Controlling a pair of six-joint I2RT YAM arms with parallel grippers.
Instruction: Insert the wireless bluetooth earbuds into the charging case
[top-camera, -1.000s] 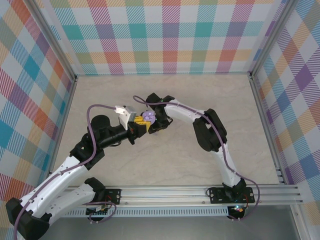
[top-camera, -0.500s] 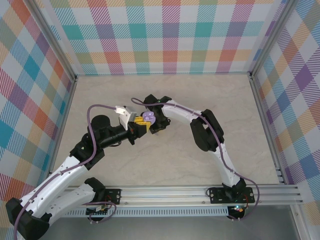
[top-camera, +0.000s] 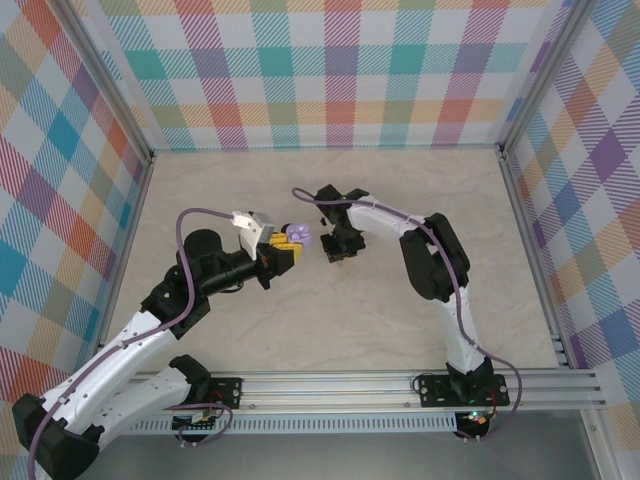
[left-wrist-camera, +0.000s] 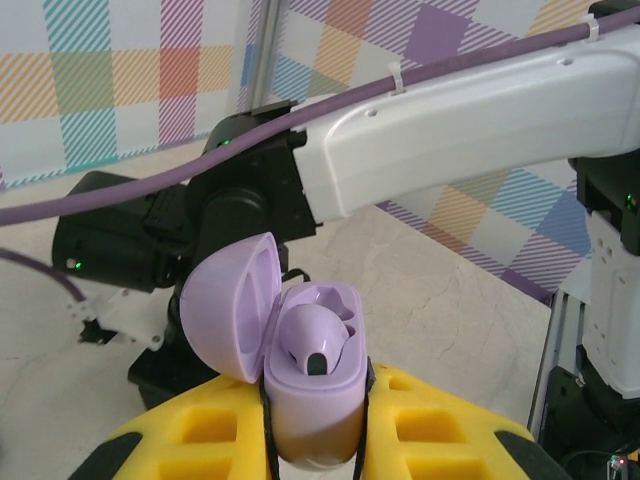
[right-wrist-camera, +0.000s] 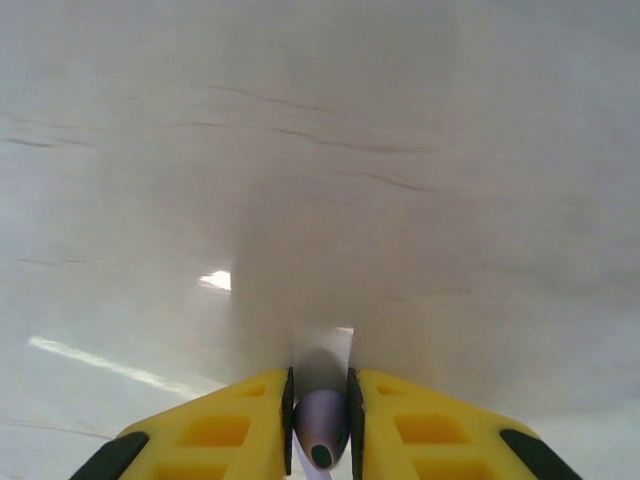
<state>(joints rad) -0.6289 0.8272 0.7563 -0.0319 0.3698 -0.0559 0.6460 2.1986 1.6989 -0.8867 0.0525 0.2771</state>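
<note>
The charging case (left-wrist-camera: 312, 405), a small lavender shell, stands upright between the yellow fingers of my left gripper (left-wrist-camera: 315, 425), which is shut on it. Its hinged lid (left-wrist-camera: 228, 308) hangs open to the left. One lavender earbud (left-wrist-camera: 318, 340) with a dark spot sits in the case. From above, the case (top-camera: 298, 233) is at the tip of my left gripper (top-camera: 289, 243), left of table centre. My right gripper (top-camera: 337, 251) is a short way to its right. Its jaws are shut on a second lavender earbud (right-wrist-camera: 322, 428), just above the table.
The pale marbled tabletop (top-camera: 350, 320) is walled by chequered panels. A metal rail (top-camera: 400, 385) runs along the near edge. The right arm's white link (left-wrist-camera: 460, 110) and black wrist cross close behind the case.
My right gripper has pulled away from the case to the right and its jaws have narrowed. The left gripper and the case have barely moved.
</note>
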